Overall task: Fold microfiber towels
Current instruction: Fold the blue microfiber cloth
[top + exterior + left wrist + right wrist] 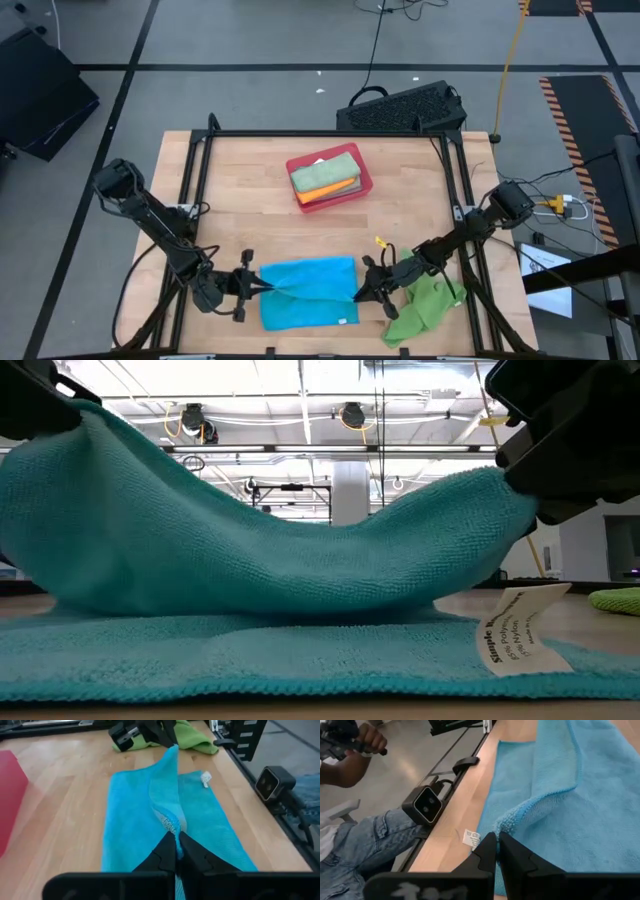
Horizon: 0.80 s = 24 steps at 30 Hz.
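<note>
A bright blue microfiber towel [308, 292] lies near the table's front edge, between my two grippers. My left gripper [256, 286] is shut on its left edge and my right gripper [360, 294] on its right edge. Between them the cloth rises as a sagging ridge [280, 550], while the rest lies flat on the table, with a white label [515, 625] at its near right corner. A bright green towel [425, 305] lies crumpled on the table to the right of the blue one. My left gripper pinches a raised fold of the blue towel's left edge [170, 826] between its two fingers, coming nearly level from the table's left. The held part is lifted and the cloth sags toward the right gripper. My right gripper pinches the towel's hemmed right edge [509, 826] between its fingers, slanting in from the table's right. That edge is lifted off the table, and the cloth beneath it lies flat.
A red tray [365, 185] at the table's far middle holds folded green and orange towels [325, 175]. A small camera [272, 782] sits on the front rail. A person [350, 750] sits beyond the table's near edge. Bare wood [230, 200] lies left of the tray.
</note>
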{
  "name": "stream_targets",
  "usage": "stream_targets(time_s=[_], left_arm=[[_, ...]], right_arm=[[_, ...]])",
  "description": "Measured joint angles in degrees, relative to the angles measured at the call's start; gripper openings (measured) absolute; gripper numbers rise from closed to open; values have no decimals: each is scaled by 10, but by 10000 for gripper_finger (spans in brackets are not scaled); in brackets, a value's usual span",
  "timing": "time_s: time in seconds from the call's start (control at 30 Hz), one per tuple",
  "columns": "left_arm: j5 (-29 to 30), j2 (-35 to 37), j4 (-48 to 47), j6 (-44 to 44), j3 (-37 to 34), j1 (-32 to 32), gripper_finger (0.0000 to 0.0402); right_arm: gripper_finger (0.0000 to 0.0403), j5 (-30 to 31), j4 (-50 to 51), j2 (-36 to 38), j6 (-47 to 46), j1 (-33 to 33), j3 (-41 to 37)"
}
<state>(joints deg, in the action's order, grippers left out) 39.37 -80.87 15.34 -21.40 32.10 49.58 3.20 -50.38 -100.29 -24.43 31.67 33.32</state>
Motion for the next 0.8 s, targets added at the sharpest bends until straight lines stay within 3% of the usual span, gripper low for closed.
stream_targets(time_s=[0.17,0.33,0.5,0.8], left_arm=[[-2,4,-5,-5,0,-3,4],[-7,3,-17,-63,0,-20,22],[-56,0,-18,-93,0,-34,25],[-75,-2,-18,-107,0,-36,26]], right_arm=[[8,16,1,-7,-4,0,0],[8,15,-19,-35,-17,-1,0],[12,13,-25,-48,-29,-1,0],[61,-25,-50,-48,-26,1,0]])
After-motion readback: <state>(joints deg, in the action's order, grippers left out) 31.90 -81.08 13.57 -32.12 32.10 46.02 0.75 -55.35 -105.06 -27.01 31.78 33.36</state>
